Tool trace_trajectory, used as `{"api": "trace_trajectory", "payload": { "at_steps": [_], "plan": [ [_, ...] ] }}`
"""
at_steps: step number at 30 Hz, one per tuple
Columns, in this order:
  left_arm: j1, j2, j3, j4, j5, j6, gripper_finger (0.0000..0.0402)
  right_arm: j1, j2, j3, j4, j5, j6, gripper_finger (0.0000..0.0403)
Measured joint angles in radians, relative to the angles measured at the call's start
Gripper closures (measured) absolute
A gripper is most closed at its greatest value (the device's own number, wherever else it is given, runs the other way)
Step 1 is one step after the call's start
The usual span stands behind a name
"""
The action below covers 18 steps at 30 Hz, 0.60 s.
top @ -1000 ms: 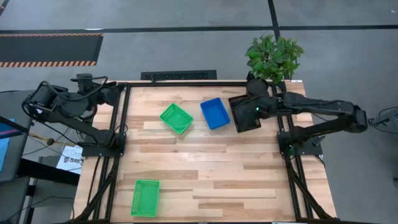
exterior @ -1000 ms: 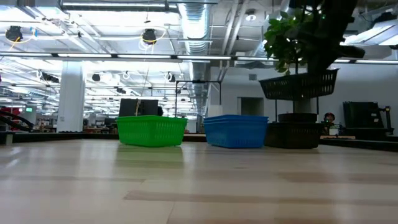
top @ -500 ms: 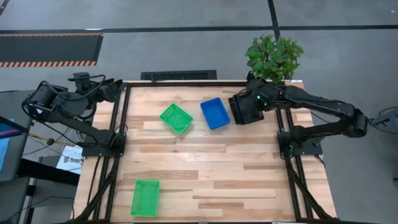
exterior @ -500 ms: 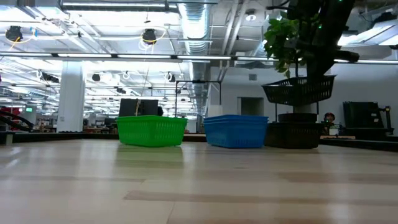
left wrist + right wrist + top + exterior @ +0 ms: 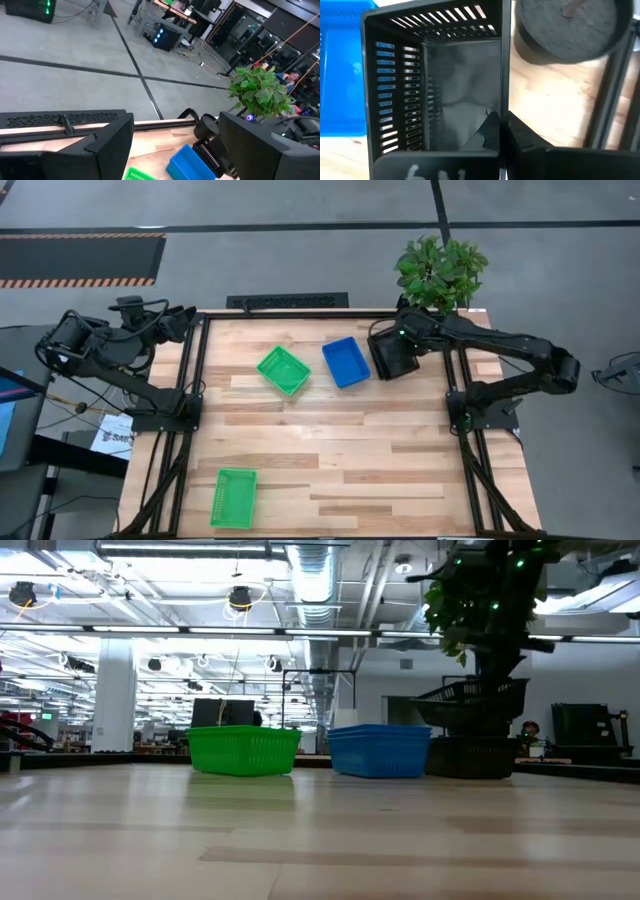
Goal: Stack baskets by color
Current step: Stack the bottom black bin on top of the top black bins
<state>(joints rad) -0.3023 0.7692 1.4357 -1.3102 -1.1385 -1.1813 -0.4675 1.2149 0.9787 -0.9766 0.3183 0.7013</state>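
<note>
The right gripper [image 5: 502, 131] was clamped tight on one wall of a black slotted plastic mesh basket [image 5: 392, 358], holding it clear of the wooden table [image 5: 330, 450], just beside the blue rectangular plastic mesh basket stack [image 5: 346, 362], on the side toward the potted green plant [image 5: 441, 272]. In the low view the black basket hung tilted right over another dark basket stack [image 5: 472, 755] resting on the table, prob. so it could nest down into it & build the black pile. A rim pinch made sense: it left the tray's underside free to drop in.

The black basket looked shallow & rigid, w/ long vertical slots in its walls and a smooth glossy floor.

The blue stack sat near the table's far edge, w/ a bright green plastic mesh basket [image 5: 283, 370] just beside it on the side away from the plant. A second green mesh basket [image 5: 234, 497] lay well apart from the blue stack, at the near edge.

The left gripper [image 5: 175, 145] waited wide open & empty, off the table corner far from the plant
</note>
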Motion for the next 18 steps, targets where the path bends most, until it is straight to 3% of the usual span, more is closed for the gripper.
{"api": "trace_trajectory", "payload": {
  "at_steps": [18],
  "plan": [
    [0.0,0.0,0.0,0.0,-0.001,-0.011,0.0123,-0.006,0.133,0.0,0.068,-0.001,0.005,0.0384]
  ]
}}
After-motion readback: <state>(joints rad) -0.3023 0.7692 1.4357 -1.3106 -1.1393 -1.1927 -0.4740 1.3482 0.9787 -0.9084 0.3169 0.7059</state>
